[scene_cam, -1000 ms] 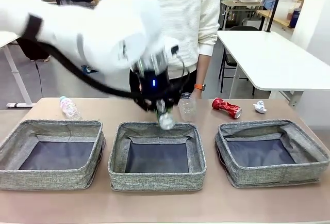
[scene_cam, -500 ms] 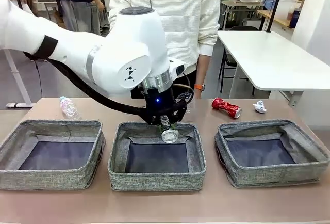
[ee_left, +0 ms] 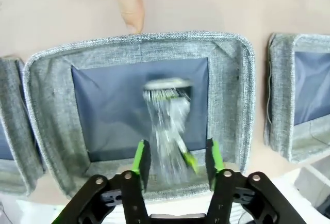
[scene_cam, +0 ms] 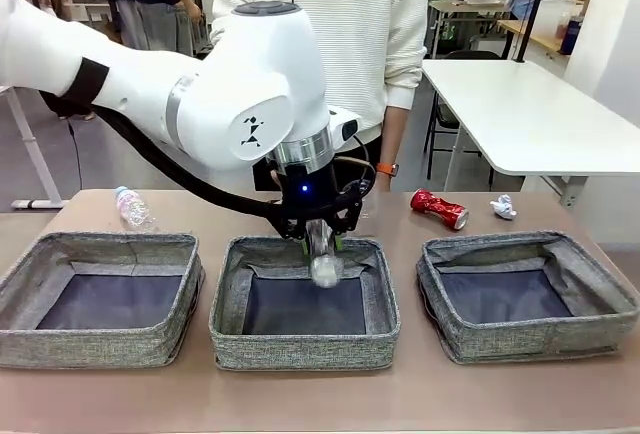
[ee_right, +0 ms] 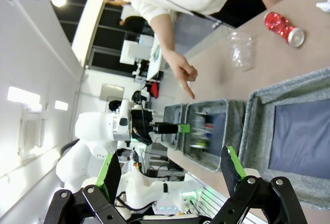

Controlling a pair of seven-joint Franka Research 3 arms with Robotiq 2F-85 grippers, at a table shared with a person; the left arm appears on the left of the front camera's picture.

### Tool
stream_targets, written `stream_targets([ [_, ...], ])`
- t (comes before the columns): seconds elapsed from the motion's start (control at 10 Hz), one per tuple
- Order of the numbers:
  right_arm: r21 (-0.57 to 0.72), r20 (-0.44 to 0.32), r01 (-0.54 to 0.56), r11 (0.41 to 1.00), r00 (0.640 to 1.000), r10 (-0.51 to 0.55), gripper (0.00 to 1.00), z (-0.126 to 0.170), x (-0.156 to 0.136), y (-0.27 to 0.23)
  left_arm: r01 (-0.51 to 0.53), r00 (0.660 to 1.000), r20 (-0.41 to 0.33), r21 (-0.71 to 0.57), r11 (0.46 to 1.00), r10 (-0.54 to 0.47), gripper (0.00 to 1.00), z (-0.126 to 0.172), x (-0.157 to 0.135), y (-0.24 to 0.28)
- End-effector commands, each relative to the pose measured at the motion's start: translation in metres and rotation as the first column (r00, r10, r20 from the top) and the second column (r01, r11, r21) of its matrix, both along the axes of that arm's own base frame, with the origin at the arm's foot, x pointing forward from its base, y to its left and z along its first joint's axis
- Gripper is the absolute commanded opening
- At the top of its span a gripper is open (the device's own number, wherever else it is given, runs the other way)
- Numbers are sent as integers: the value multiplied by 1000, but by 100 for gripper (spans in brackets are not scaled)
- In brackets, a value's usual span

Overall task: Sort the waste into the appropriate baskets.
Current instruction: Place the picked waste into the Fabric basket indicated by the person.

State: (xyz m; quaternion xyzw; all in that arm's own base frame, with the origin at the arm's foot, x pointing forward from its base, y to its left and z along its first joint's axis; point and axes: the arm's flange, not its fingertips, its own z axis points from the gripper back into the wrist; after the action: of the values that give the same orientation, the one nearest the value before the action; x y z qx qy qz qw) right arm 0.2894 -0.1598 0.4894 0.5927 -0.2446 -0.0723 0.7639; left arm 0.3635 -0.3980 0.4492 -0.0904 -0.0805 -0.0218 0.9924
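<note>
My left gripper (scene_cam: 320,244) hangs over the middle basket (scene_cam: 300,349), its jaws open. The dark printed can (scene_cam: 325,270) is a blur just below the fingertips, dropping into that basket. From the left wrist the can (ee_left: 167,110) streaks between the spread green pads of the gripper (ee_left: 177,157), above the basket's dark bottom and rim (ee_left: 139,41). A clear bottle (scene_cam: 133,209), a crushed red can (scene_cam: 438,208) and a paper ball (scene_cam: 503,207) lie on the table behind the baskets. My right gripper (ee_right: 171,171) is open and holds nothing; a clear cup (ee_right: 241,50) stands far ahead of it.
Grey baskets stand left (scene_cam: 100,349) and right (scene_cam: 520,339) of the middle one. A person stands at the far side, a hand (ee_right: 183,74) pointing down at the table by the middle basket, fingertip (ee_left: 129,2) near its far wall. A white table (scene_cam: 530,114) stands behind.
The left arm came down over the middle basket with the can gripped, then its jaws opened and the can began to fall. The right gripper stayed open.
</note>
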Motion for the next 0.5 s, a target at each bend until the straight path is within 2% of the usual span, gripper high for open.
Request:
stream_targets([
  [0.0,10,35,3,1000,999,-4,100,2,3,1,-5,1000,17,8,1000,5,94,3,0,2],
  [0.1,10,35,3,1000,999,-4,100,2,3,1,-6,1000,22,6,1000,6,100,4,-1,2],
  [0.4,10,35,3,1000,999,-4,100,2,3,1,5,999,33,5,1000,-5,100,12,-2,5],
])
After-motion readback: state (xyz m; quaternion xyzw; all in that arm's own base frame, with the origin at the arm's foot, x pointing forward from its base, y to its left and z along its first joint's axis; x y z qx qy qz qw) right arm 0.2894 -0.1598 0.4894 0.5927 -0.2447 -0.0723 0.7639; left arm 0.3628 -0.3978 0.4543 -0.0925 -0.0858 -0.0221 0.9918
